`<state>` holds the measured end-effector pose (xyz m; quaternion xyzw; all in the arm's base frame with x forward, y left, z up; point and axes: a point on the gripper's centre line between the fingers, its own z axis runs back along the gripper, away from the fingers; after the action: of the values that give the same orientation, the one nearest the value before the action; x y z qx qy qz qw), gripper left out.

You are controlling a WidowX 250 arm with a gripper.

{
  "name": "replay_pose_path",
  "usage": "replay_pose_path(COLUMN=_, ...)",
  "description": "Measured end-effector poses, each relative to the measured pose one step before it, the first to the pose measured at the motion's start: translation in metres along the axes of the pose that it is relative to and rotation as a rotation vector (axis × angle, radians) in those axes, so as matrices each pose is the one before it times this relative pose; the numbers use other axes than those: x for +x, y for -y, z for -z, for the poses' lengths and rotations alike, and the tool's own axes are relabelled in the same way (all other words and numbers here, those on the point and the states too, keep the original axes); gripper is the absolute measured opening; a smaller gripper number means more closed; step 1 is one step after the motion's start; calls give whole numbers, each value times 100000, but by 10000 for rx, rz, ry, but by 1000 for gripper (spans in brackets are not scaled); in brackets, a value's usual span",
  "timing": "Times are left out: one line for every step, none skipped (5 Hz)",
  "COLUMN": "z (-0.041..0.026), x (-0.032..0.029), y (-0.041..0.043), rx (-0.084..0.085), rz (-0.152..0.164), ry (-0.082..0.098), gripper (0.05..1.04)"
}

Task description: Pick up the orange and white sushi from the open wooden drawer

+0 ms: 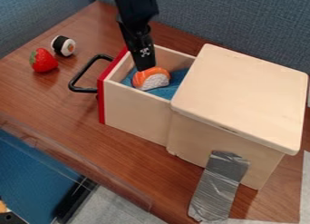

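Note:
The black gripper point(144, 68) hangs down into the pulled-out wooden drawer point(136, 105), which has a red front and a black handle. Right at the gripper's lower end lies an orange and white toy sushi piece point(151, 79), resting on blue cloth point(176, 81) inside the drawer. Whether the gripper grasps the sushi or merely touches it, I cannot tell. The drawer's right part is hidden under the light wooden box point(242, 96).
Left of the drawer, a red toy strawberry point(43, 60) and a black and white sushi roll point(63, 45) lie on the brown table point(54, 94). Grey tape point(219, 187) runs from the box to the table. Blue-grey partitions point(236, 21) stand behind.

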<state>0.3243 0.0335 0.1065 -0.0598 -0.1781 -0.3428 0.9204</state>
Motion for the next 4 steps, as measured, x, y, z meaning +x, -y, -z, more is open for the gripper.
replay_pose_path(z=815, x=-355, y=148, rx=-237, rz=-83, ry=-134, gripper=999)
replay_pose_path(z=690, x=66, y=136, rx=40, rz=-59, ry=199, gripper=999)
replay_pose_path(z=805, x=-37, y=271, rx=44, rz=59, ry=-18, gripper=999)
replay_pose_path(z=986, x=47, y=246, rx=133, rz=33, ry=-46, gripper=999)
